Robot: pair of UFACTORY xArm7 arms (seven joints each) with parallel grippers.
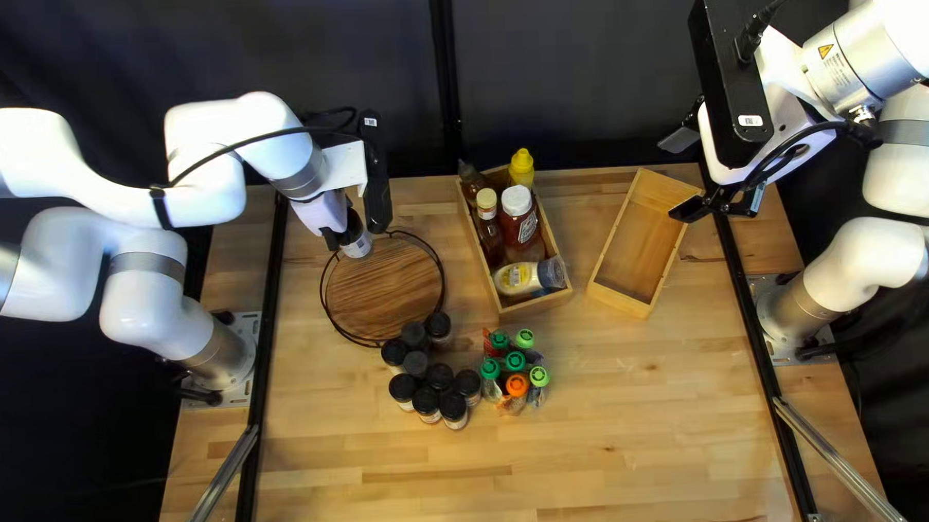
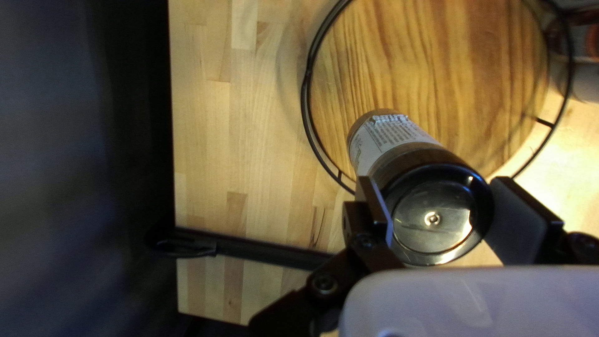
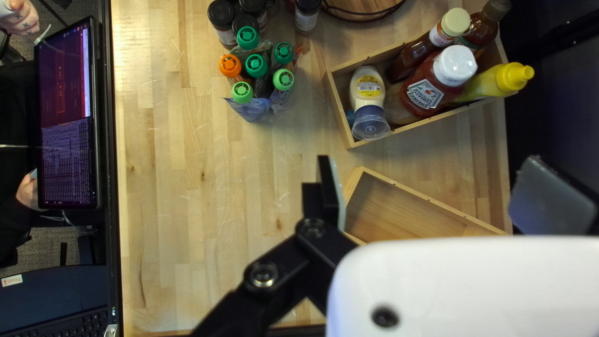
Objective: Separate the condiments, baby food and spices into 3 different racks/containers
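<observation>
L gripper [image 1: 350,236] has its jaws closed on a black-lidded spice jar [image 2: 399,140], lid end btwn them, at the far edge of the round wooden tray w/ black wire rim [image 1: 383,284]; can't tell if jar touches tray. R gripper [image 1: 685,174] is up at far R of the counter [image 1: 635,420], jaws wide apart. Other spice jars [image 1: 453,407], also black-lidded, stand grouped just nearside of tray. Baby food pouches [image 3: 253,111], w/ green, lt. green & orange caps, are bunched right beside them. Condiments are in a wooden box [image 1: 536,304]: ketchup bottle [image 1: 520,228], yellow bottle [image 1: 521,168], 2 dark bottles & a pale bottle w/ blue cap [image 1: 517,279] lying down. A 2nd wooden box [image 1: 639,239] sits at an angle, R of the 1st. R wrist view also has a person's hands [image 3: 22,20] near a screen [image 3: 65,156].
</observation>
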